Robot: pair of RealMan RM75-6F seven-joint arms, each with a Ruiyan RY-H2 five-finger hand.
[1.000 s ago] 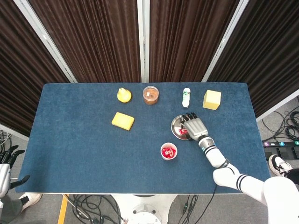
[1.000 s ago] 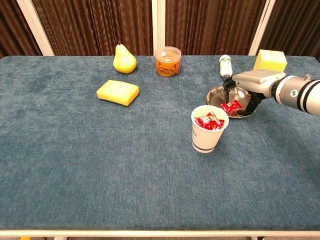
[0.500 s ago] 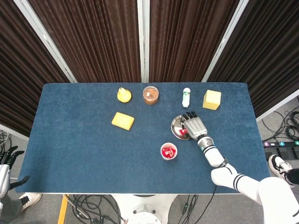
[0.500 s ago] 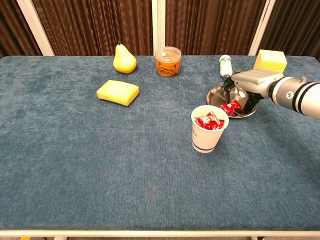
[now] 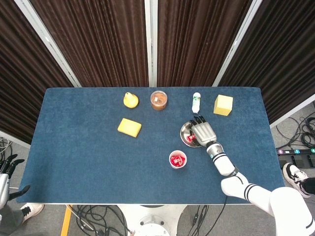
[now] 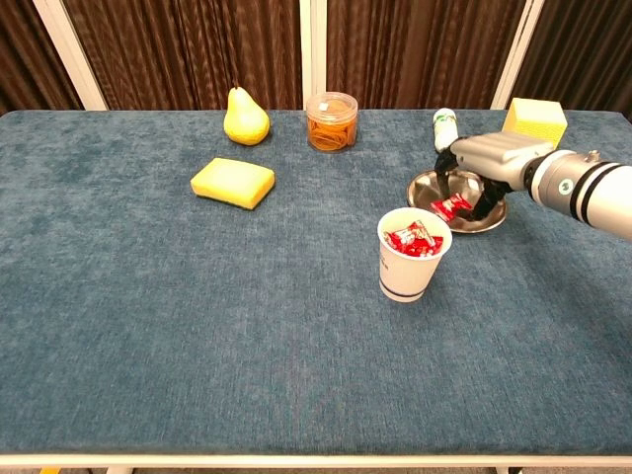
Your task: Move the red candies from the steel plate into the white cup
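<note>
The steel plate (image 6: 431, 188) (image 5: 185, 131) sits right of the table's middle, with one red candy (image 6: 454, 205) (image 5: 190, 139) lying in it. My right hand (image 6: 486, 161) (image 5: 204, 132) hovers over the plate with its fingers curved down around the candy. Its thumb is at the candy's right side, while the fingers hang down on the left. The white cup (image 6: 410, 267) (image 5: 177, 160) stands just in front of the plate with several red candies inside. My left hand (image 5: 7, 168) hangs off the table's near left corner, its fingers apart and holding nothing.
Along the far edge stand a yellow pear (image 6: 245, 116), a clear jar of orange contents (image 6: 332, 120), a small white bottle (image 6: 444, 127) right behind the plate, and a yellow block (image 6: 534, 119). A yellow sponge (image 6: 232, 183) lies centre left.
My right hand has shifted a little to the left and further over the plate, its fingers closing in around the candy. The candy has nudged slightly with it.
</note>
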